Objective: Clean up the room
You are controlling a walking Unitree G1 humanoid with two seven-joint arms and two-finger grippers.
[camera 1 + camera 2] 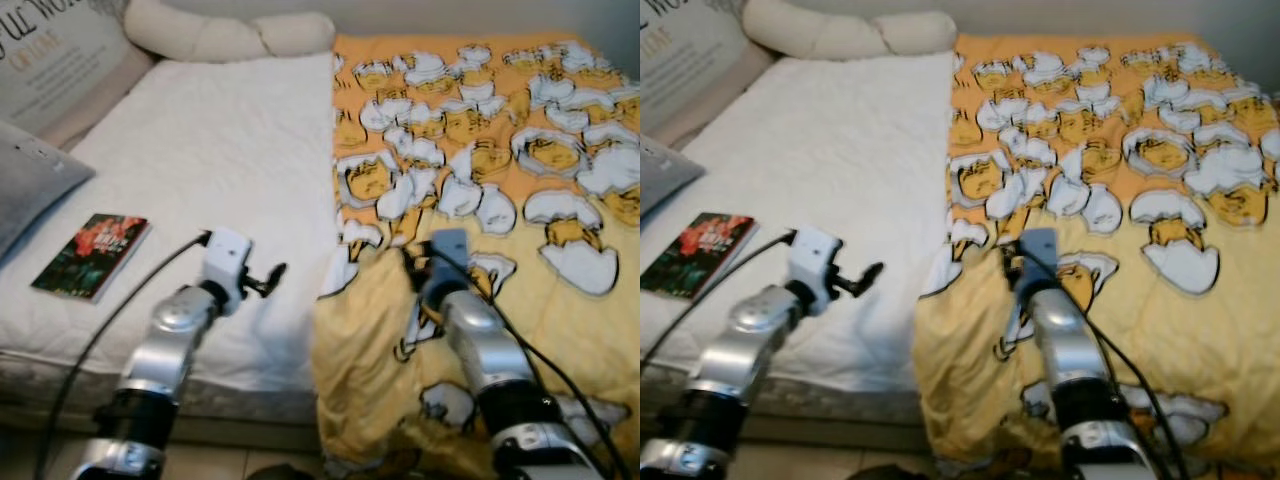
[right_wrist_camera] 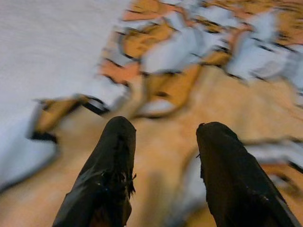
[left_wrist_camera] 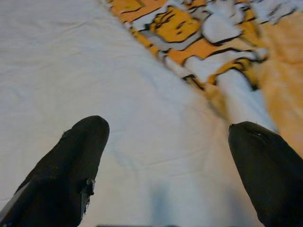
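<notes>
A grey pillow [image 1: 30, 175] and cream bolster [image 1: 225, 35] lie on the white mattress [image 1: 220, 150].

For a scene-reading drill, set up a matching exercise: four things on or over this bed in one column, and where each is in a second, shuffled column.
1. book
2. yellow blanket
3. left gripper
4. right gripper

A. over the bare white sheet
B. covers the bed's right half
C. over the blanket's folded edge
D. near the bed's left edge, by a grey pillow

Pairs: 1-D, 2-B, 3-A, 4-C
</notes>
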